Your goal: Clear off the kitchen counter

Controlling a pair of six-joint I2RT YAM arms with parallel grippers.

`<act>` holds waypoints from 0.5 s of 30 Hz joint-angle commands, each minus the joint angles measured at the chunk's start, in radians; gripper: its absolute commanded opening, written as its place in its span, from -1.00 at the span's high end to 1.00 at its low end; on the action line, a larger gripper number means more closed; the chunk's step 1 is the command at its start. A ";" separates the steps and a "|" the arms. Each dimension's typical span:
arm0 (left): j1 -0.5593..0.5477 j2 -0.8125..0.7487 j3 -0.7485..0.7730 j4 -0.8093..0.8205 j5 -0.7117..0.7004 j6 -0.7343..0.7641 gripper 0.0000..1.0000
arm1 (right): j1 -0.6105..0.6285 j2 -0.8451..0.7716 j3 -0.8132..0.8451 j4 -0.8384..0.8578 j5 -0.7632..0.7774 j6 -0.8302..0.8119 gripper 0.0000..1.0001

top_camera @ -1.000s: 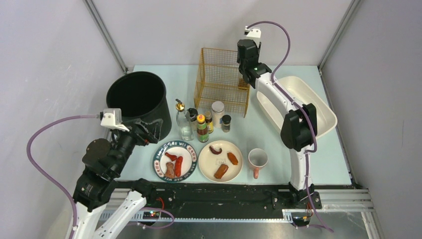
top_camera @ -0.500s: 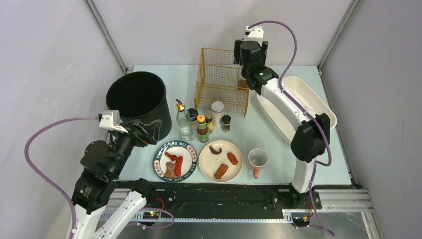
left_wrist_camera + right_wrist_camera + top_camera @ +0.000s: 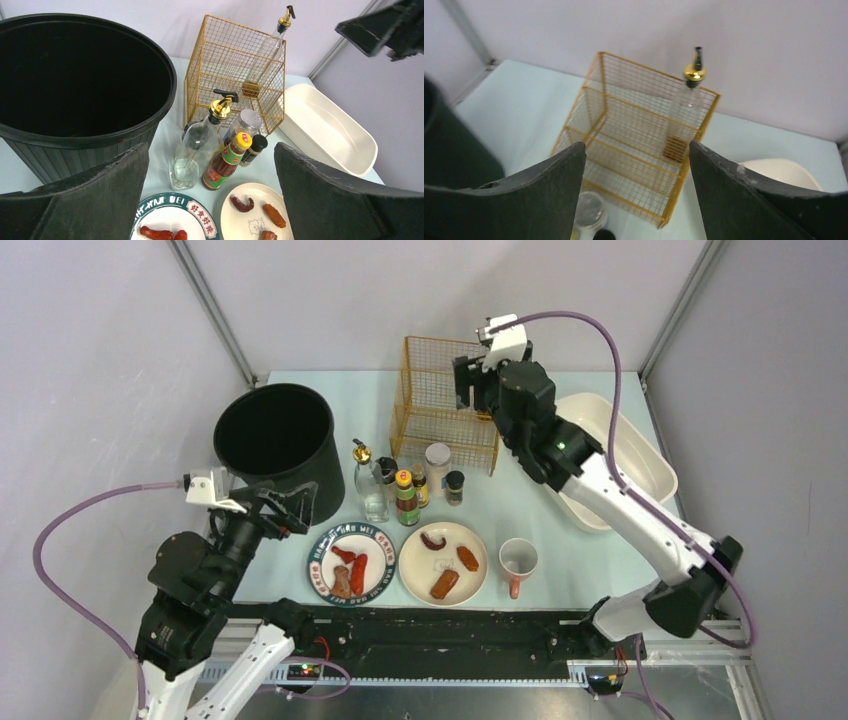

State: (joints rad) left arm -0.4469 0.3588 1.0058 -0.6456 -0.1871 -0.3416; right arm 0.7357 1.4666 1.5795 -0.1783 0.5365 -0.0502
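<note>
**Bottle in the Basket**

A clear glass bottle with a gold spout stands inside the gold wire basket at the back of the flat pale mint-green kitchen counter. The left gripper and right gripper gape wide, holding nothing. A cream round plate holds brown food bits.

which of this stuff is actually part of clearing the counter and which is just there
Part of the job: kitchen counter, bottles and jars, blue-rimmed plate, cream plate, mug; likely drop-offs: wire basket, black bin, white tub.
Just there: purple cables, frame posts.
</note>
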 commanded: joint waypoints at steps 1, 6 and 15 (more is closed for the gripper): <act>-0.003 -0.009 0.029 0.006 -0.028 0.002 -0.97 | 0.058 -0.113 -0.046 -0.070 -0.147 -0.053 -0.58; -0.003 -0.008 0.025 0.004 -0.055 -0.004 -0.97 | 0.121 -0.186 -0.108 -0.100 -0.351 -0.057 -0.57; -0.003 -0.001 0.034 0.004 -0.072 -0.016 -0.97 | 0.210 -0.181 -0.195 -0.055 -0.584 -0.128 -0.56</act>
State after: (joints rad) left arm -0.4469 0.3550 1.0077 -0.6537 -0.2356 -0.3439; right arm 0.9257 1.2785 1.4155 -0.2760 0.1101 -0.1329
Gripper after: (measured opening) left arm 0.985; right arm 0.782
